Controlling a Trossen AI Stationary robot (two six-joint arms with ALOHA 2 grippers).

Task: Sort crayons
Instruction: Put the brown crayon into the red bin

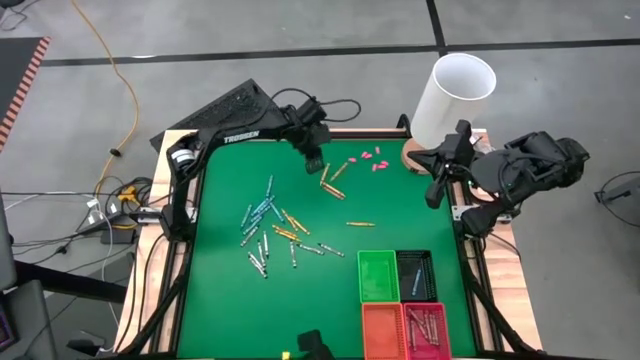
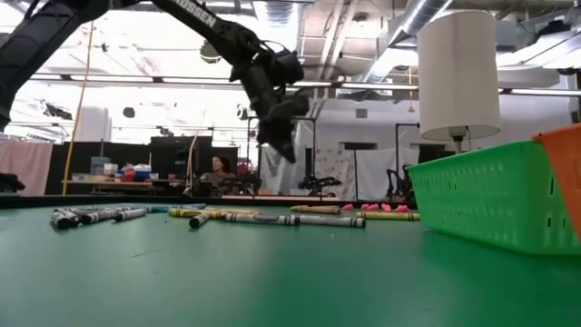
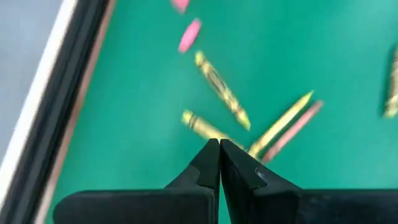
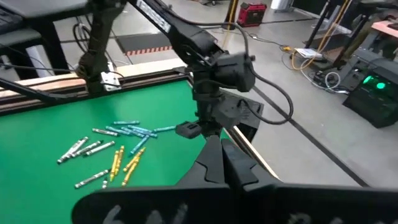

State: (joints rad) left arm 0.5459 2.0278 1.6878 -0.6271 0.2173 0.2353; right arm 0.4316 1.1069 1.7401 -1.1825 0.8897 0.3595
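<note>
Crayons (image 1: 268,222) lie scattered over the left half of your green worktop (image 1: 400,215), mostly light blue, grey-white and yellow-orange sticks, with one yellow one (image 1: 360,224) lying apart nearer the middle. Your left hand (image 1: 314,166) hangs above the far part of the worktop with its fingers pressed together and nothing between them; in its wrist view a few yellow crayons (image 3: 221,90) and a brownish-red one (image 3: 292,130) lie just below the fingertips (image 3: 214,155). Small pink pieces (image 1: 372,158) sit near the far edge, beside that group. Your right hand (image 1: 434,196) is at the right edge of the worktop, raised, fingers together and empty too. Four bins stand at the near right: a green bin (image 1: 378,275), a black bin (image 1: 416,274), an orange bin (image 1: 381,331) and a red bin (image 1: 427,330); the red one holds several crayons. A white tube (image 1: 452,95) stands upright at the far right corner.
</note>
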